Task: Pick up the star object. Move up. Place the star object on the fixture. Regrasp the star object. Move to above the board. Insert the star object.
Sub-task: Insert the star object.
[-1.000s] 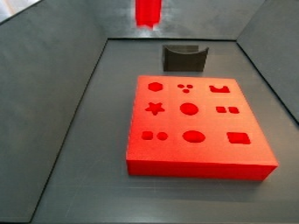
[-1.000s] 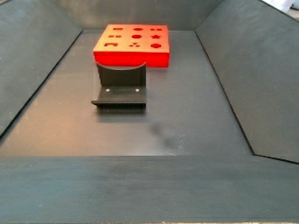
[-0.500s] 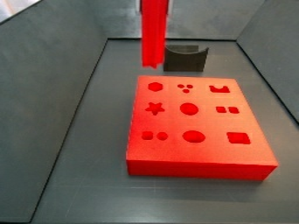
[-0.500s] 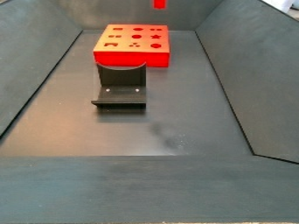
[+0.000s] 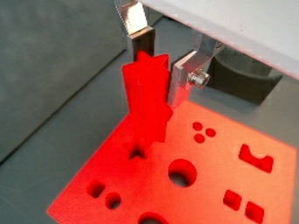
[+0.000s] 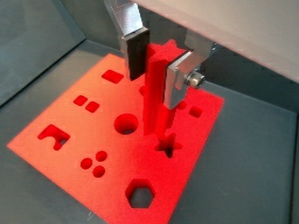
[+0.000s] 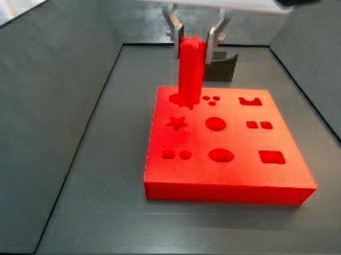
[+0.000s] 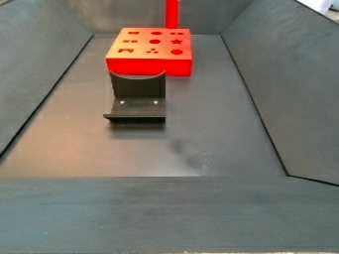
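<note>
The gripper hangs over the far left part of the red board, its silver fingers pinching the upper end of the star object. This long red star-shaped bar hangs upright below the fingers, its lower end just above the board near the star-shaped hole. The dark fixture stands on the floor on the far side of the board, apart from it.

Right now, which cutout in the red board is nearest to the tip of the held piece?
The star-shaped cutout: the star object, clamped in the tool, hangs directly above it.
</note>
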You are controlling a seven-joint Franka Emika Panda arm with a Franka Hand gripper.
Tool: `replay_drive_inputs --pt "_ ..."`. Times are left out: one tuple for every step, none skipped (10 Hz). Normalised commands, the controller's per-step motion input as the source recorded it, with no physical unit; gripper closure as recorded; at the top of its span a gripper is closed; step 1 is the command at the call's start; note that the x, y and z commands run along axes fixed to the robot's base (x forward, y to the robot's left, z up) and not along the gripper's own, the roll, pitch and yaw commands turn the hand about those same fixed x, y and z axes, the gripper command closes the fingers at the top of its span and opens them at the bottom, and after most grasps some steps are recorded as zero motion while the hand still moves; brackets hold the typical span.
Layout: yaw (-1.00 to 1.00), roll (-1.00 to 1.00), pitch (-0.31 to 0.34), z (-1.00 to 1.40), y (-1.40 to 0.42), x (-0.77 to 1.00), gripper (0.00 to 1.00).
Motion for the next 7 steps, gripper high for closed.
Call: replay_drive_inputs --pt "0.0 0.0 -0.006 -0.12 0.0 0.0 1.0" --pt "-0.25 0.02 0.0 -0.54 0.0 0.0 1.0" --pt "-0.61 0.0 -0.019 -0.63 -0.03 0.02 1.0" --pt "-0.4 -0.06 0.0 -0.04 0.01 0.13 1.0" --pt "0.0 0.0 -0.009 -0.01 0.0 0.0 1.0" --pt "0.0 0.0 0.0 -0.02 0.0 0.0 1.0" --pt "-0.06 -0.02 -0.061 -0.2 0.0 0.0 1.0"
